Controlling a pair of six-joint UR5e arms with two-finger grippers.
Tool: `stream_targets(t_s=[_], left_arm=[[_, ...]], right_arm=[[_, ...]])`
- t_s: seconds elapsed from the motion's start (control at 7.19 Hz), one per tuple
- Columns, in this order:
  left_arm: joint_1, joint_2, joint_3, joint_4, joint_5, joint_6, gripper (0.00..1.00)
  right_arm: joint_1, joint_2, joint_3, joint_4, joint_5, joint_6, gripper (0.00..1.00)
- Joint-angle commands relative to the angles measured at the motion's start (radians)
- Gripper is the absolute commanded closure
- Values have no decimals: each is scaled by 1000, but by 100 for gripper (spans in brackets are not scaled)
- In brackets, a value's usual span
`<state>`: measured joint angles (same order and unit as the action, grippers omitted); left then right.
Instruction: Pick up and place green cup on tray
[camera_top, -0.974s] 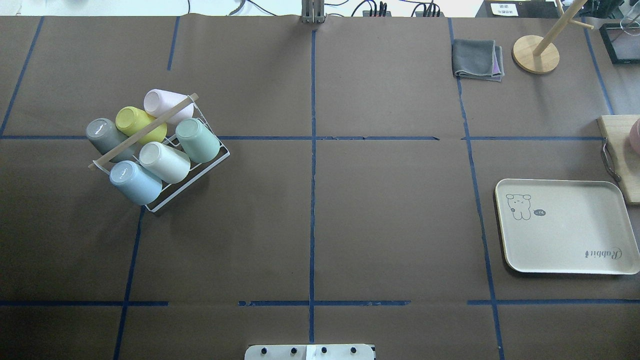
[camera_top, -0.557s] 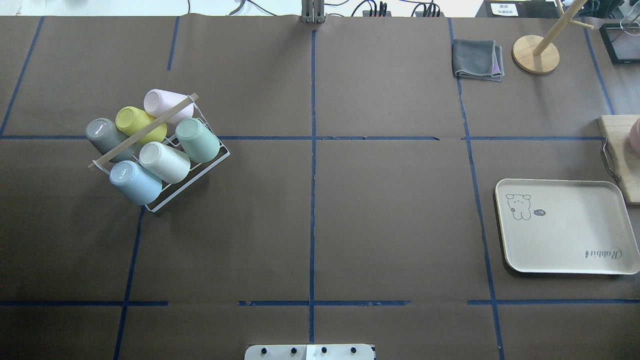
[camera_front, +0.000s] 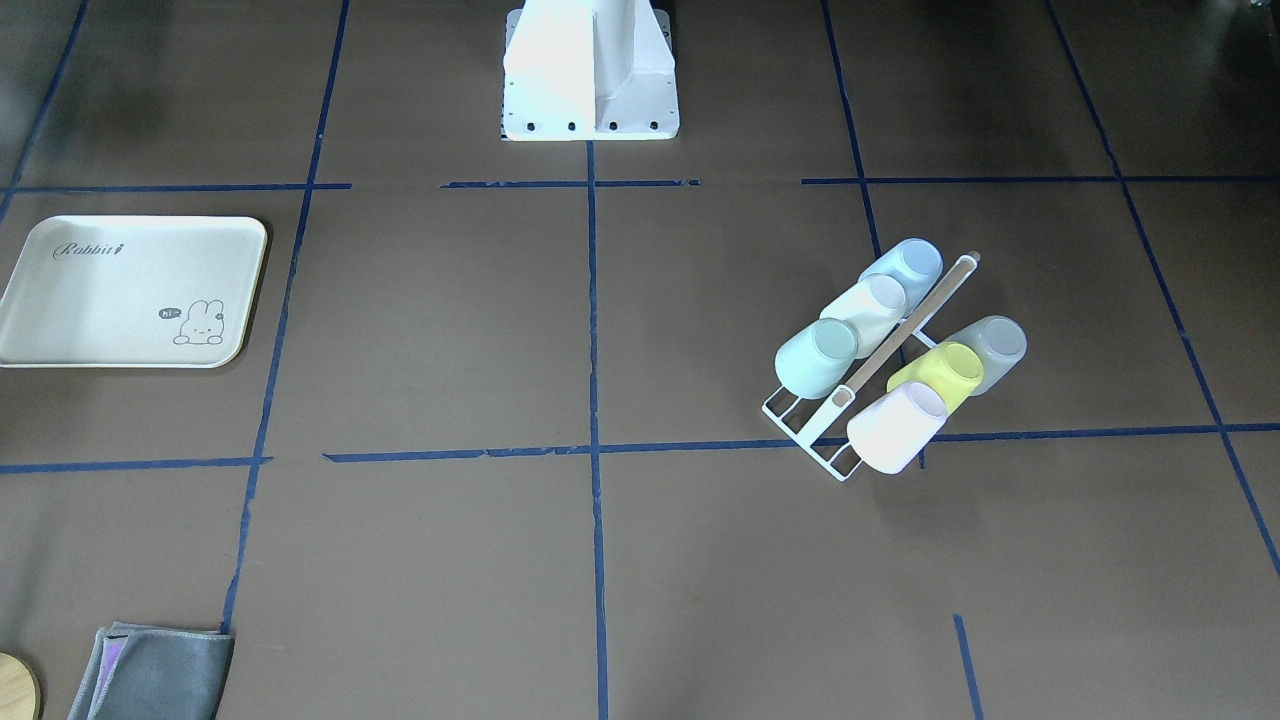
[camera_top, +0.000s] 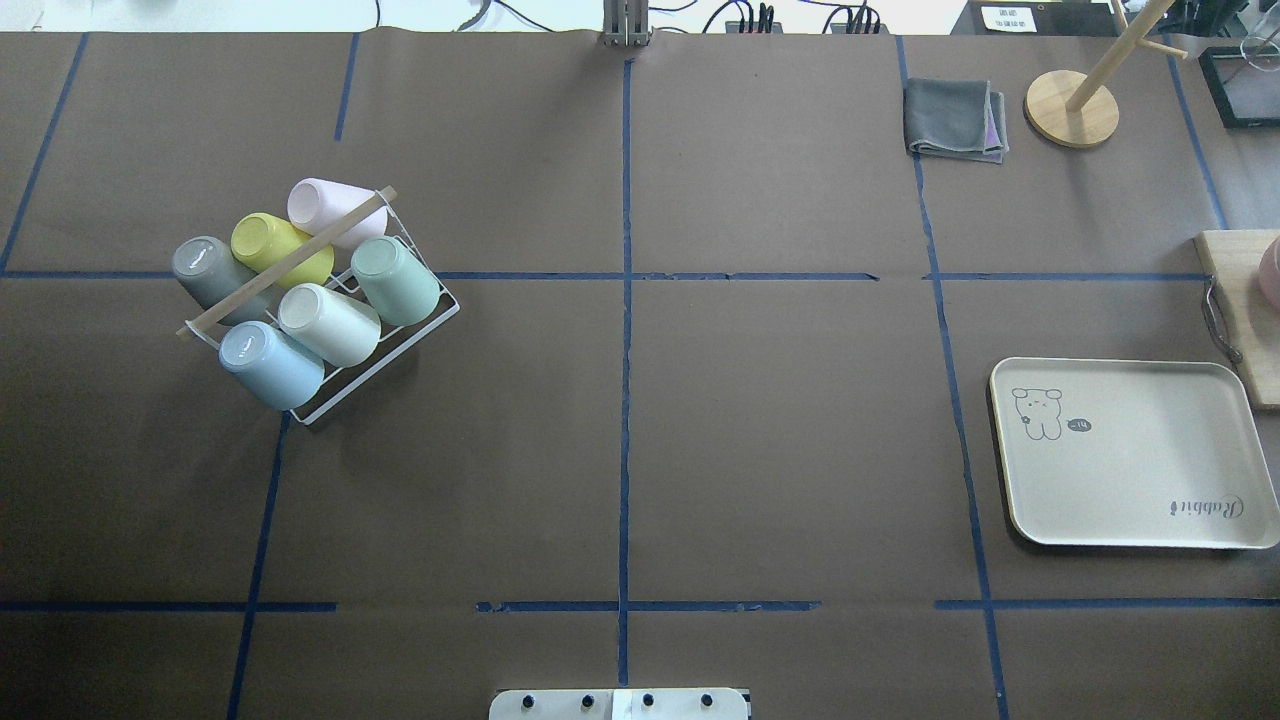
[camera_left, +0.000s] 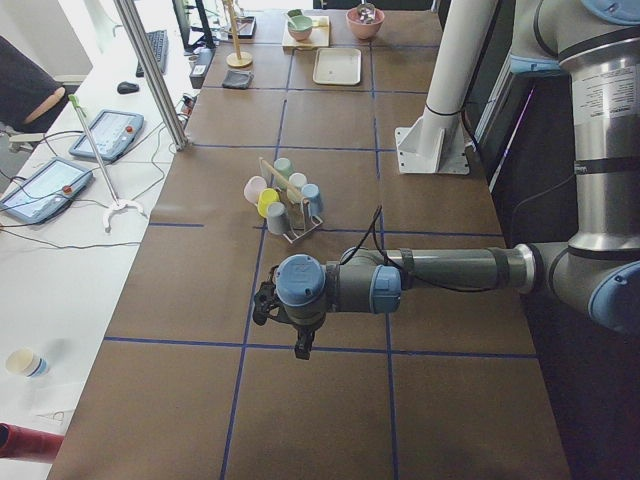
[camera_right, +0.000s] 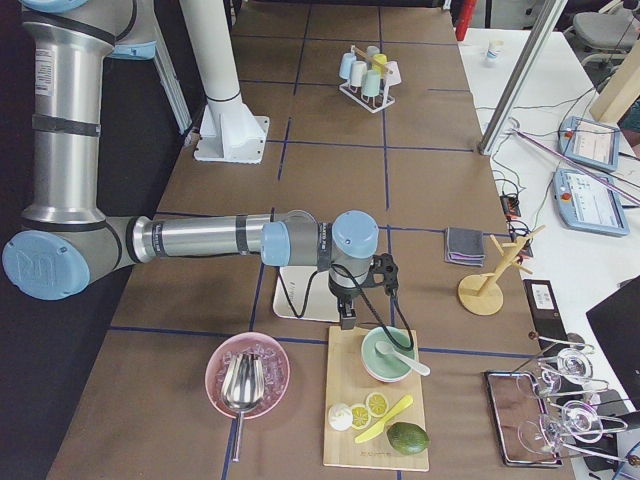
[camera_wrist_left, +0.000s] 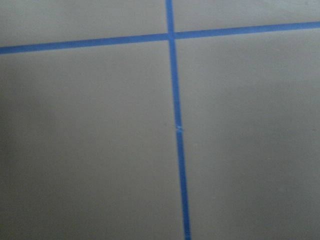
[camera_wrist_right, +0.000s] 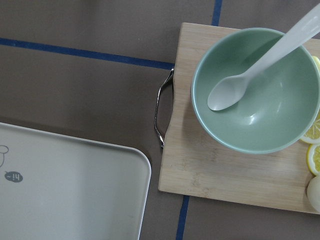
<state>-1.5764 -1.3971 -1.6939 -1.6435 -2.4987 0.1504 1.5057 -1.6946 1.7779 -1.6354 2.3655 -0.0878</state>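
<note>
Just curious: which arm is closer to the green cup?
Left. The left gripper hovers short of the rack holding the green cup; the right gripper hovers far off, by the tray.

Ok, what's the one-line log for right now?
phase: before pick | green cup: in rack, untouched | tray: no cup | left gripper: away from rack, jaws unclear | right gripper: by tray, jaws unclear

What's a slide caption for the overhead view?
Start state: green cup in rack at left, tray bare at right.
</note>
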Motion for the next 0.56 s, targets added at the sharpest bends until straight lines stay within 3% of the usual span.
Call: stream_targets(t_s=[0.0,0.14,0.28,0.42], left_arm=[[4,6,10,-70,-9,-8,0],[4,6,5,-72,-17,-8,0],[4,6,5,-70,-20,-8,0],[4,6,2,-72,-22,-9,0]], right_arm=[[-72,-23,-2,8,36,2,0],[-105,-80,1,91,99,3,0],[-132,-132,-5,230,89,78,0],[-180,-146,-6,308,87,277,1]])
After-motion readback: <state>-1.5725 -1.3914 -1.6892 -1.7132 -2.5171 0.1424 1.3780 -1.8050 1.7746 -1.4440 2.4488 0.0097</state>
